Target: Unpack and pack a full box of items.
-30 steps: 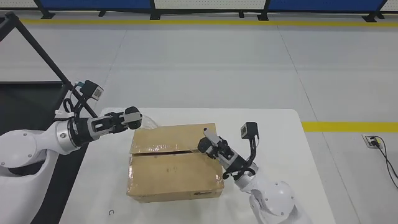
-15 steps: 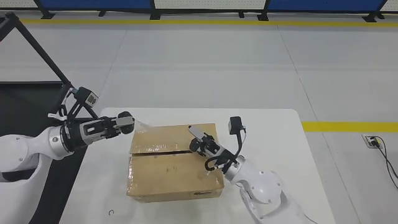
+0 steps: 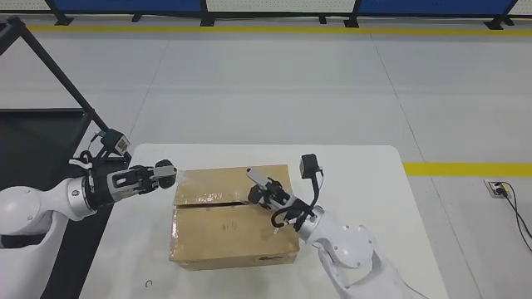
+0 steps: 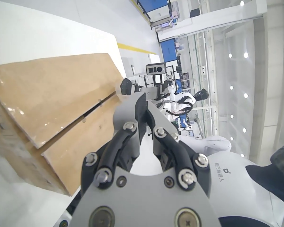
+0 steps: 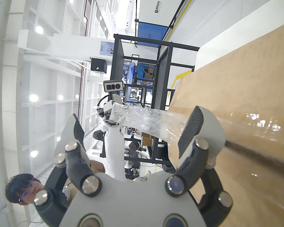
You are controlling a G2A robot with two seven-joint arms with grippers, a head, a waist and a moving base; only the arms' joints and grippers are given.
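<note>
The right gripper [image 5: 135, 119] stands wide open at the cardboard box [image 5: 246, 90] — one ribbed finger [image 5: 194, 131] lies over the box's top beside its dark seam, the other clear of the box's edge. A crumpled clear tape strip [image 5: 149, 120] stretches from the box's edge out to the left gripper [image 5: 111, 115], which pinches its far end well beyond the box.

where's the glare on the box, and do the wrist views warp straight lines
Left wrist view: small glints dot the box top near its seam. Right wrist view: the clear tape strip and the taped box top sparkle, the lamps glare white, and the shelving curves towards the edge. Top view: no strong glare on the box, floor lines straight.
</note>
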